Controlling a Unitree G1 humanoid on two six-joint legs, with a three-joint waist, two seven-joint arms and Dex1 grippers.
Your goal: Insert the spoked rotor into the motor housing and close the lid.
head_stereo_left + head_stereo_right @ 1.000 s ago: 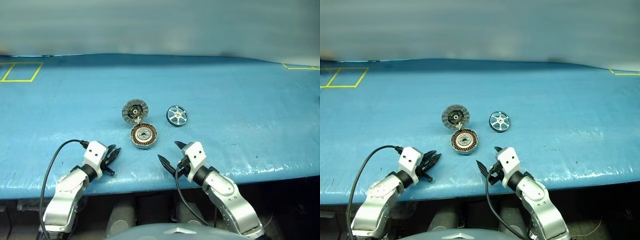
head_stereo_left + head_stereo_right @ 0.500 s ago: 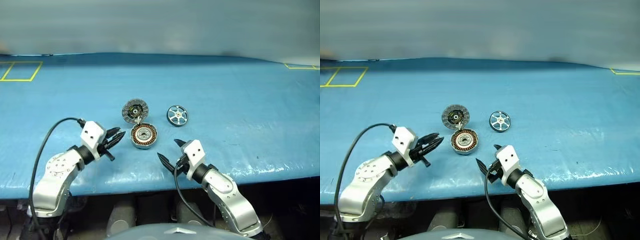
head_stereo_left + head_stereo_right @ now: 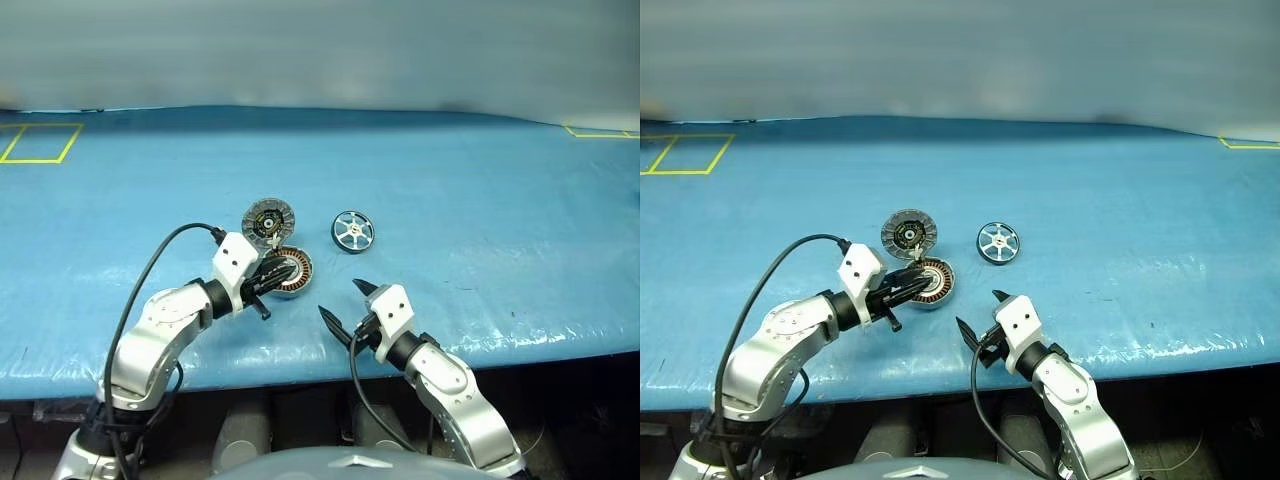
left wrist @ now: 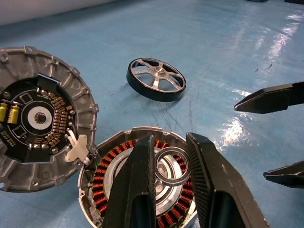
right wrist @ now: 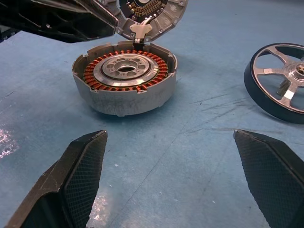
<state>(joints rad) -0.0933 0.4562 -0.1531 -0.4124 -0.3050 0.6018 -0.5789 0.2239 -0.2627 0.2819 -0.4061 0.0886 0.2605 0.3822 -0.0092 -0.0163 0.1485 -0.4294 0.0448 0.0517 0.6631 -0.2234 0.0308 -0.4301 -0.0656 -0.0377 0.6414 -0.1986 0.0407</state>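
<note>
While the right gripper (image 3: 346, 306) is waiting spread wide, the left gripper (image 3: 277, 273) is hovering over the housing (image 5: 124, 81), fingers slightly parted, holding a small metal ring; the rotor (image 3: 353, 231) is lying just right of the lid (image 3: 269, 221).

The round grey cast-metal motor housing (image 5: 124, 88) has a dull, slightly grainy wall, glossy copper-coloured wire windings and a smooth, bright machined centre. Its hinged grey metal lid (image 4: 35, 118) looks matt and rough-cast around a dark circuit board. The small spoked rotor (image 4: 156, 79) has polished silver spokes and a satin black rim. The blue table covering (image 3: 480, 200) is smooth, glossy sheet, lightly scuffed. The black fingers (image 5: 78, 183) carry a finely textured matt face.
</note>
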